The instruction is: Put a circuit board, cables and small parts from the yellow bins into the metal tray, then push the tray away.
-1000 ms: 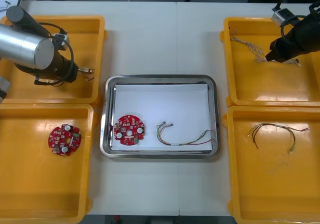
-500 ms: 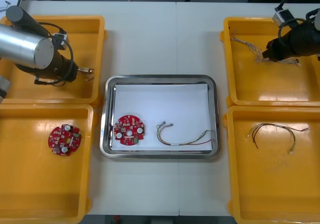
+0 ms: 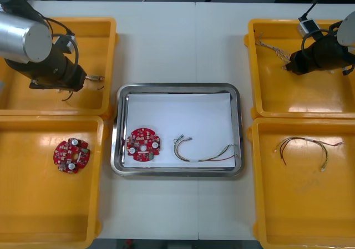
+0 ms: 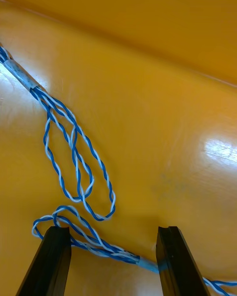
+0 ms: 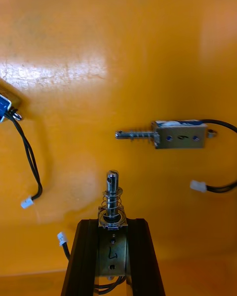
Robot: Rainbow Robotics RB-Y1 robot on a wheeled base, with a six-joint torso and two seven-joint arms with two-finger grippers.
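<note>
The metal tray point(image 3: 178, 86) lies in the middle of the front view, on the bench point(image 3: 177, 38). It already holds one red circuit board point(image 3: 143, 145) and one red and yellow cable point(image 3: 204, 156). I judge that the filling step is in hand, because a small part and the other cables are not yet inside.

The left jaws, in the upper left yellow bin point(image 3: 112, 49), are clenched on a small metal part point(image 5: 112, 212). Next they must carry it over the tray rim and release it. The right jaws, in the upper right bin point(image 3: 250, 71), stand released on both sides of a twisted blue and white cable point(image 4: 74, 167). They need to close on it and lift.

Count:
- four bins
- two boards, the second point(image 3: 71, 155) in the lower left bin
- four cables, with a black cable point(image 3: 304, 145) at lower right
- three small parts in the left wrist view
</note>
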